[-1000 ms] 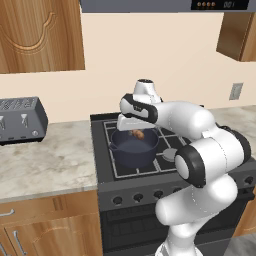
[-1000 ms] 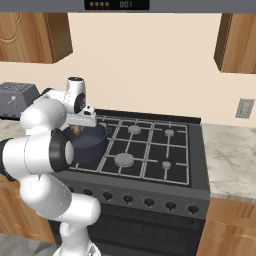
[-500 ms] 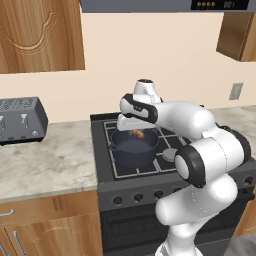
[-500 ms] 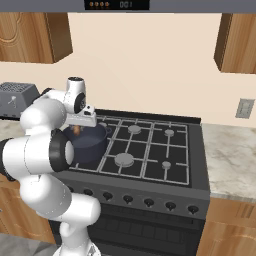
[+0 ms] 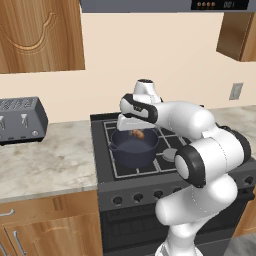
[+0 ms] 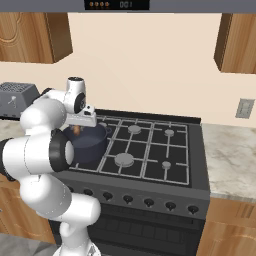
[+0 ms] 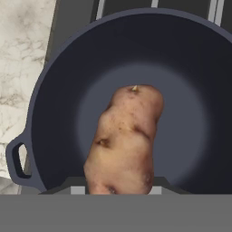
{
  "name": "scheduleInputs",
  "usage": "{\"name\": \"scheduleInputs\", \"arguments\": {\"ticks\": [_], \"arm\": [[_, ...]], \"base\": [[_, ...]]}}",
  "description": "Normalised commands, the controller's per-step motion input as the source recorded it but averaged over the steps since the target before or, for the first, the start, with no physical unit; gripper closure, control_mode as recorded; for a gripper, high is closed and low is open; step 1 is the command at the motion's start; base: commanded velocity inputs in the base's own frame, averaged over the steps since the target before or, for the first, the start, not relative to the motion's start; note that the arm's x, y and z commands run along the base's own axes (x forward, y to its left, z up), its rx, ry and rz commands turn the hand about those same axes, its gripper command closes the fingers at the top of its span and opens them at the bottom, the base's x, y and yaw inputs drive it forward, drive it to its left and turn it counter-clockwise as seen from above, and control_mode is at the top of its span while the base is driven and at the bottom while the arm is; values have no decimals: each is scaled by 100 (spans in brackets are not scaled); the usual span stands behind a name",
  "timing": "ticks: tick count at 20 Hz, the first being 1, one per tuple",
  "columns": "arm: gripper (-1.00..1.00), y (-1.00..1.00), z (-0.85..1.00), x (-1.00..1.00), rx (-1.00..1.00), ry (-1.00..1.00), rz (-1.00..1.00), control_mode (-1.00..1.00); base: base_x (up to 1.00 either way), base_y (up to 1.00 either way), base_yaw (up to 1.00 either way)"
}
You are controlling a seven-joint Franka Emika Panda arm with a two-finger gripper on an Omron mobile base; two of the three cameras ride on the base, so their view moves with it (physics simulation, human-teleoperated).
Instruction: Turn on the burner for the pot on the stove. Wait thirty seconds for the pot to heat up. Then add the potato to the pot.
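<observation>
Arm bent forward and left, wrist pointing down, gripper [image 5: 137, 133] clamped on the potato [image 7: 124, 140].

The arm [image 5: 200, 150] is glossy white, built of rounded, bulbous segments joined by dark grey-black rings. A white cylindrical cap tops the wrist, and the flat hand beneath is pale grey.

We see a dark blue-grey pot [image 7: 54, 104] and a brown-orange potato [image 7: 124, 140] mottled with darker spots. Our stove [image 6: 150, 200] is black with grey burner caps. Our worktop [image 5: 45, 165] is pale veined marble, the cabinets [image 5: 40, 35] warm brown wood, the toaster [image 5: 20, 120] grey.
</observation>
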Motion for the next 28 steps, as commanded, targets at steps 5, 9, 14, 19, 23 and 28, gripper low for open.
{"name": "scheduleInputs", "arguments": {"ticks": [5,9,14,19,23,28], "arm": [[100,0,0,0,0,0,0,-100],[100,0,0,0,0,0,0,-100],[100,0,0,0,0,0,0,-100],[100,0,0,0,0,0,0,-100],[100,0,0,0,0,0,0,-100],[100,0,0,0,0,0,0,-100]], "base": [[0,0,0],[0,0,0],[0,0,0],[0,0,0],[0,0,0],[0,0,0]]}}
